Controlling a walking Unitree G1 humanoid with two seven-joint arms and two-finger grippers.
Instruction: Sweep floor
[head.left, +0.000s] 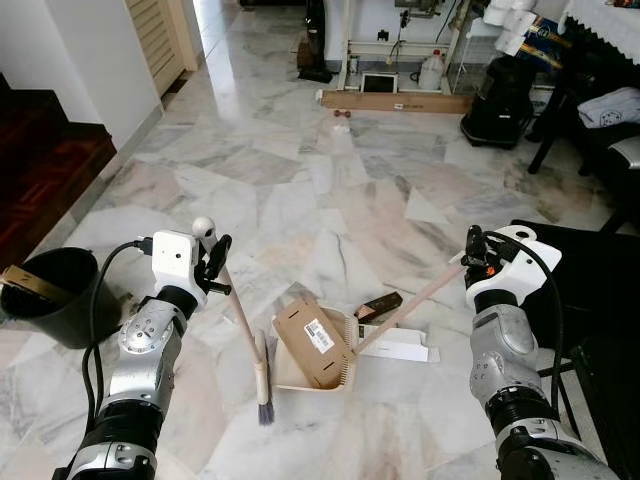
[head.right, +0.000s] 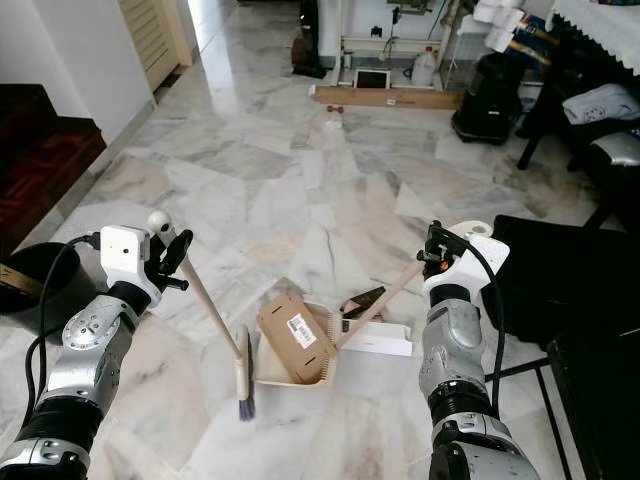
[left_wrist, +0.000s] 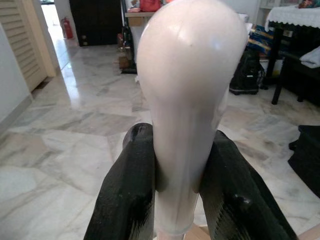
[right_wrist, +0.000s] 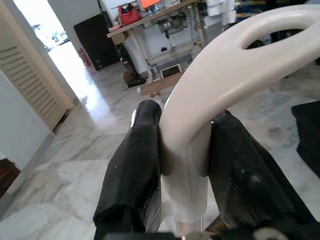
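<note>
A: Status? Both clamped?
B: Yes. Left gripper (head.left: 213, 262) clenched the broom (head.left: 243, 330), right gripper (head.left: 473, 258) the dustpan (head.left: 318, 372) handle. Cardboard box (head.left: 312, 342) sat in the dustpan, bristles just beside it. I judged short strokes best.

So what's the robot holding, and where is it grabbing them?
Left end effector grips the pale long-handled broom near its knob; right end effector grips the cream plastic dustpan at its handle loop.

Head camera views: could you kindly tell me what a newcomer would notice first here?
The left claw is shut on a cream-handled broom, bristles on the marble floor. Beside it, the right claw is shut on a cream long-handled dustpan carrying a flattened brown cardboard box. A black round bucket stands far left.
</note>
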